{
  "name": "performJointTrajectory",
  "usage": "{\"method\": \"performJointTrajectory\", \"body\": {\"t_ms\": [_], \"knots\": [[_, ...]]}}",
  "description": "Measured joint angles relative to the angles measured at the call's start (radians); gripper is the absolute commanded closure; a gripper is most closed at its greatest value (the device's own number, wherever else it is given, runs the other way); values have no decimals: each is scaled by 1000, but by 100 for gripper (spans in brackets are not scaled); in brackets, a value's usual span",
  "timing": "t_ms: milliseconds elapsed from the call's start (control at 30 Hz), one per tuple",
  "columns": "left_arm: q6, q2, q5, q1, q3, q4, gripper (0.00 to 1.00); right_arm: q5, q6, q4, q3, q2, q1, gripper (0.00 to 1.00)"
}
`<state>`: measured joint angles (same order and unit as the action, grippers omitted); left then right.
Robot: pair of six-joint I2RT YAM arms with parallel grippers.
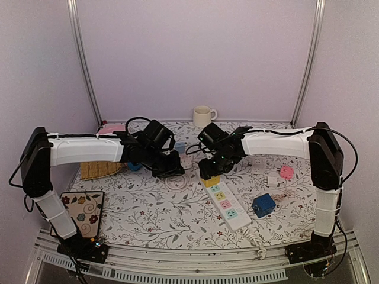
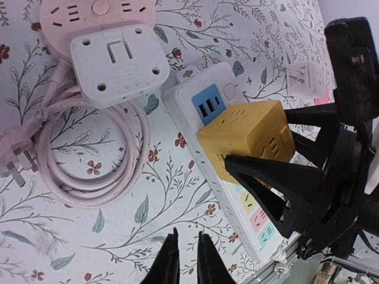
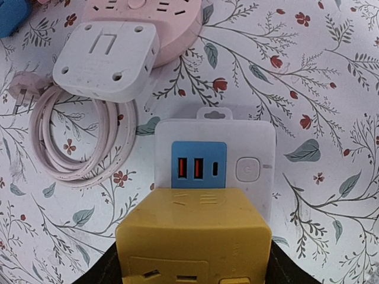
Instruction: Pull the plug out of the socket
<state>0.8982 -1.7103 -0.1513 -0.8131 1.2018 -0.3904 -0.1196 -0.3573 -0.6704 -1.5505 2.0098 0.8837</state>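
Observation:
A yellow cube plug (image 1: 212, 180) sits on the far end of the white power strip (image 1: 230, 207), just in front of its blue USB panel (image 3: 198, 165). My right gripper (image 1: 210, 168) is shut on the yellow cube (image 3: 192, 236), with one black finger on each side; its fingers (image 2: 266, 177) also show in the left wrist view, clamped round the cube (image 2: 246, 139). My left gripper (image 2: 188, 236) is slightly open and empty. It hovers over the bare tablecloth just left of the strip (image 2: 228, 74).
A round pink power strip with a white adapter (image 2: 115, 59) and a coiled pink cable (image 2: 89, 160) lie left of the white strip. A mug (image 1: 203, 115) stands at the back. A blue cube (image 1: 263, 205), a pink plug (image 1: 286, 172) and a wicker mat (image 1: 98, 170) lie around.

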Motion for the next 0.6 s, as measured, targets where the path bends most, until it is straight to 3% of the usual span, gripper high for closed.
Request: {"method": "performJointTrajectory", "body": {"t_ms": [233, 500, 600], "knots": [[21, 0, -22, 0, -16, 26, 76, 2, 7, -8, -9, -2, 0, 78], [56, 0, -71, 7, -21, 85, 60, 6, 19, -8, -38, -83, 8, 88], [73, 0, -94, 16, -21, 113, 59, 8, 23, 7, -47, -130, 13, 89]]}}
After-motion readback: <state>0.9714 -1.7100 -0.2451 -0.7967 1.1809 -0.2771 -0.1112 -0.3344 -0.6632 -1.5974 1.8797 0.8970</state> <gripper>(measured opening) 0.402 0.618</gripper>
